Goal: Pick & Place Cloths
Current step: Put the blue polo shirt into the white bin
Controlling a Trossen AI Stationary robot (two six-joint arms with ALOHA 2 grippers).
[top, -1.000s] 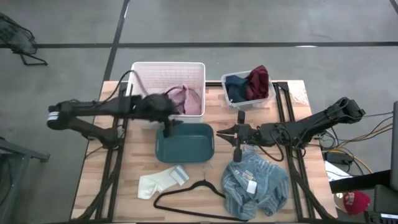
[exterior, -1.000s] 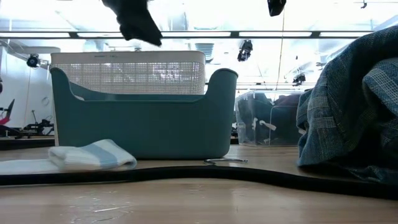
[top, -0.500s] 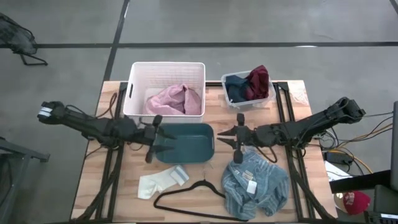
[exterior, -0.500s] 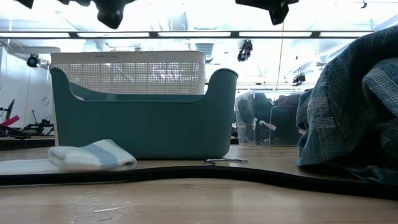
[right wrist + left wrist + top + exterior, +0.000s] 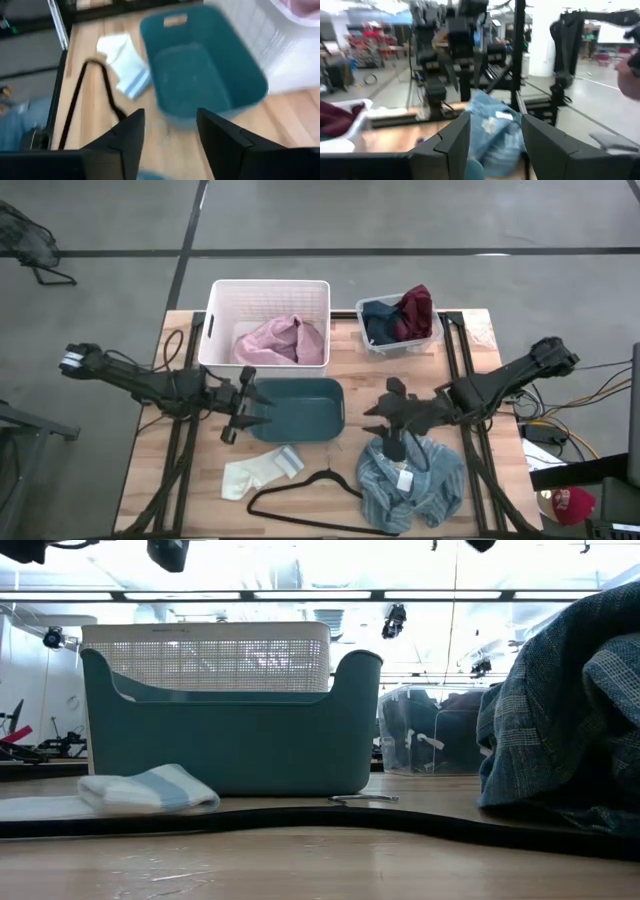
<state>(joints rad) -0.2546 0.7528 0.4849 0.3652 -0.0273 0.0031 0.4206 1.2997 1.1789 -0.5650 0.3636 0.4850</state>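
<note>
Near table's front right edge: light blue striped cloth (image 5: 410,483) lying free. Right tool (image 5: 392,413) directly above, spread, empty. Left tool (image 5: 238,405) spread beside teal bin (image 5: 297,409). Next: lower, pinch cloth.

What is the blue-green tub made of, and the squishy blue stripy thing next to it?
The teal bin looks like smooth, matte molded plastic: rigid walls, rounded corners. The striped garment looks like soft woven fabric, probably cotton: it lies crumpled in folds and has a white tag.
</note>
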